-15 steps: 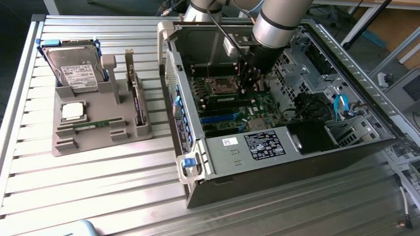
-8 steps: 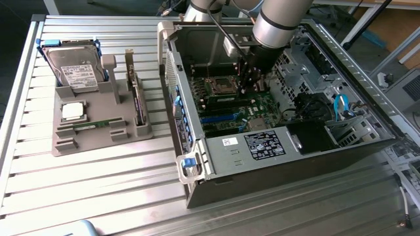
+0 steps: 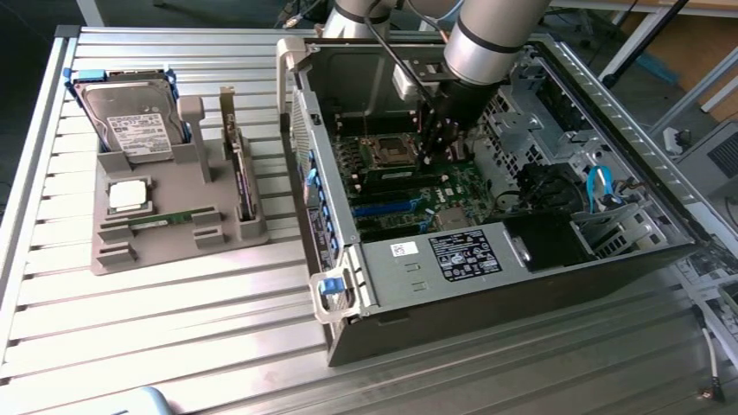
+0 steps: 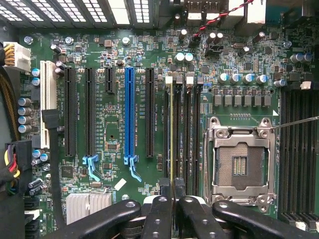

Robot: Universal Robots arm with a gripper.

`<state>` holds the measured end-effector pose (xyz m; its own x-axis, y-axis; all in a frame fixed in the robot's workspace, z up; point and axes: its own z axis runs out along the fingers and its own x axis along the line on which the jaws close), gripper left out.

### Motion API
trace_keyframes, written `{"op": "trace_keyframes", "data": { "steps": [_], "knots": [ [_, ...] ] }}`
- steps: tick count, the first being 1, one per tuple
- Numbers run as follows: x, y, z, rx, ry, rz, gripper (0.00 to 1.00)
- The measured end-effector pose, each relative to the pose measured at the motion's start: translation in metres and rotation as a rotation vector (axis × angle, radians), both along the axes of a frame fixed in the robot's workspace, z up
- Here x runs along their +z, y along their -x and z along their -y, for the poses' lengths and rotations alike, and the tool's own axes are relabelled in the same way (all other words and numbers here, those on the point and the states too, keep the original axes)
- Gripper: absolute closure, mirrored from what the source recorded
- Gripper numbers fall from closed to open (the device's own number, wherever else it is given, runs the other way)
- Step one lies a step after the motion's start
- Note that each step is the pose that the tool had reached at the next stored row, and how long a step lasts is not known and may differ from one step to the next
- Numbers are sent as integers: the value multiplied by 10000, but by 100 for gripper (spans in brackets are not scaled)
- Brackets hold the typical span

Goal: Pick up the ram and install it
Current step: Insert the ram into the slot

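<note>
Ram (image 4: 172,129) is in the gripper (image 4: 172,191), jaws nearly closed and pinching its top edge. Wrist view has it edge-on, a thin line running along one of the black memory slots (image 4: 185,124), between the blue card slot (image 4: 129,112) and the empty processor socket (image 4: 240,164). Can't tell if it's seated. Exterior view adds context: arm reaching down into the open computer case (image 3: 461,259), gripper (image 3: 444,143) low over the board, stick itself partly visible there. Tray (image 3: 173,251) on the exterior view's left holds a second stick (image 3: 162,220), processor chip (image 3: 127,194), hard drive (image 3: 133,121) and upright card (image 3: 240,181).
</note>
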<state>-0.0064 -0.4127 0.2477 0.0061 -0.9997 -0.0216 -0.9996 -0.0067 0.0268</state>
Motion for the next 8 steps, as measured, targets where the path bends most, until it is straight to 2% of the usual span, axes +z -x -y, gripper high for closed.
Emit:
{"op": "trace_keyframes", "data": {
  "steps": [6,8],
  "knots": [
    [0,0,0,1,1,69,88],
    [0,0,0,1,1,71,88]
  ]
}}
